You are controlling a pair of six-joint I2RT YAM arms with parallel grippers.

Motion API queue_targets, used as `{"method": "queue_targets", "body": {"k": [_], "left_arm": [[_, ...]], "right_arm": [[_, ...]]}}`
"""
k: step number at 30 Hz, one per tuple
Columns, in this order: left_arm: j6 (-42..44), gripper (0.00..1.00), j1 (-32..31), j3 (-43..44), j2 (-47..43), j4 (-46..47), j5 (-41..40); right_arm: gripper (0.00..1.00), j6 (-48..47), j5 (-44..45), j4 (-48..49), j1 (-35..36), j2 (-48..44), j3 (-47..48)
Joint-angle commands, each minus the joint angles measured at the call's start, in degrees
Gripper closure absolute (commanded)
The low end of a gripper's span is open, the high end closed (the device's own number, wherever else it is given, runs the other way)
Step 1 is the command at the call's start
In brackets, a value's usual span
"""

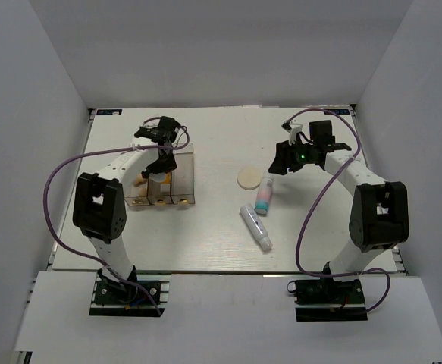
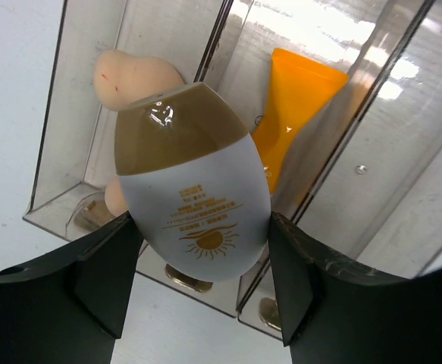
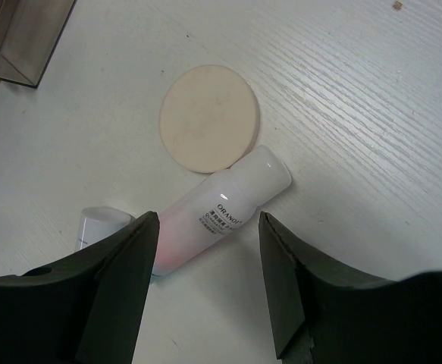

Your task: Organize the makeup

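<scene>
My left gripper [image 2: 203, 254] is shut on the white oval bottle with a brown tip [image 2: 194, 189], with a pad on each side. It holds the bottle over the middle one of three clear boxes [image 2: 69, 114]. Two beige sponges [image 2: 133, 72] lie in the left box, and an orange tube [image 2: 296, 106] lies in the one beside it. My right gripper [image 3: 205, 243] is open and hovers above a white tube [image 3: 221, 208] that lies next to the round cream puff [image 3: 209, 117]. The cap of a second white tube [image 3: 99, 225] shows at the left finger.
In the top view the boxes [image 1: 184, 171] stand in a row at the left under the left gripper [image 1: 160, 163]. The puff [image 1: 247, 178] and both white tubes [image 1: 264, 196] [image 1: 255, 226] lie mid-table, left of and below the right gripper [image 1: 285, 159]. Grey walls enclose the table.
</scene>
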Motion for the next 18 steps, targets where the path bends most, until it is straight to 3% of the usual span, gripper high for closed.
{"method": "queue_targets", "body": {"k": [1,5,10,15,18], "left_arm": [[2.10,0.60,0.06,0.65,0.68,1.48,-2.18],[2.45,0.47,0.06,2.93,3.49,0.60,-2.00],[2.10,0.24,-0.46,5.04,4.03,-0.45,-2.44],[1.66,0.11,-0.46,5.92,2.10,-1.24,-2.88],[1.57,0.10,-0.46,6.28,1.30,-1.25,-2.62]], "right_arm": [[0.39,-0.38,-0.81,-0.26,0.01,-2.78,1.18],[0.39,-0.38,-0.81,-0.17,-0.08,-3.13,0.91],[0.39,-0.29,-0.72,-0.17,-0.08,-3.13,1.00],[0.38,-1.60,-2.39,-0.96,0.19,-3.13,1.18],[0.38,-2.48,-3.35,-1.58,0.36,-2.96,1.61]]}}
